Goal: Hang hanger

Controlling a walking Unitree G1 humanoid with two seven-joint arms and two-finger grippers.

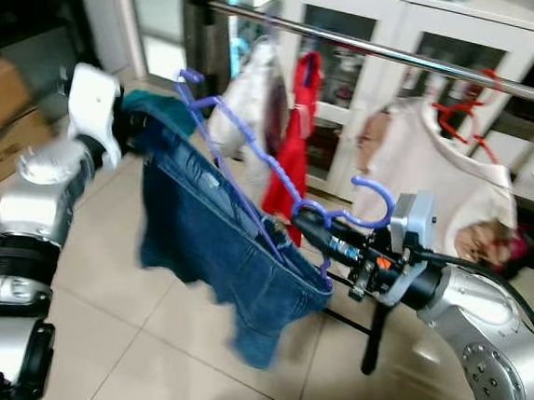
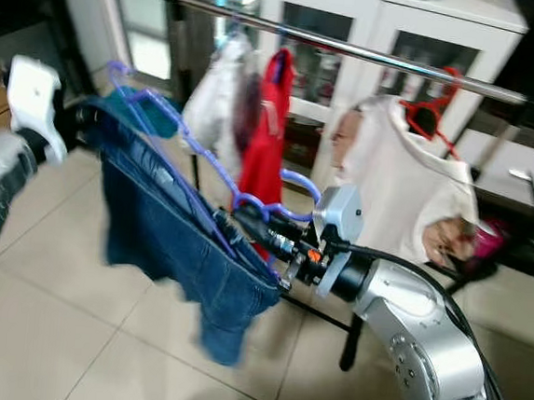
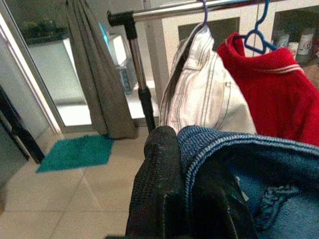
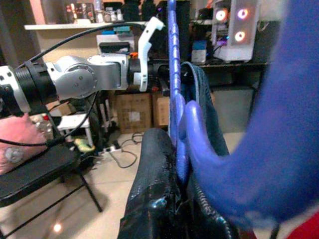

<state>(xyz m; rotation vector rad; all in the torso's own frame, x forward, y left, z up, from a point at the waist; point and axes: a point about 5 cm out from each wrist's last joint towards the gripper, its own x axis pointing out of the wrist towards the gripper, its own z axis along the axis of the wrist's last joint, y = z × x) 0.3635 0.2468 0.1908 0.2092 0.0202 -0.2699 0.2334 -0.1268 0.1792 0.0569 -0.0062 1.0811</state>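
My right hand (image 1: 313,225) is clamped on the purple hanger (image 1: 252,152) at its hook.
The hanger slants up toward my left hand (image 1: 135,125), which pinches the jeans (image 1: 216,242) draped on it, below the rail (image 1: 383,49) of hung clothes.

My purple plastic hanger (image 1: 250,175) slants from 10 o'clock down to 4 o'clock, its hook (image 1: 371,204) curling up at the low end, blue jeans (image 1: 216,242) draped over it, below the rail (image 1: 374,48).
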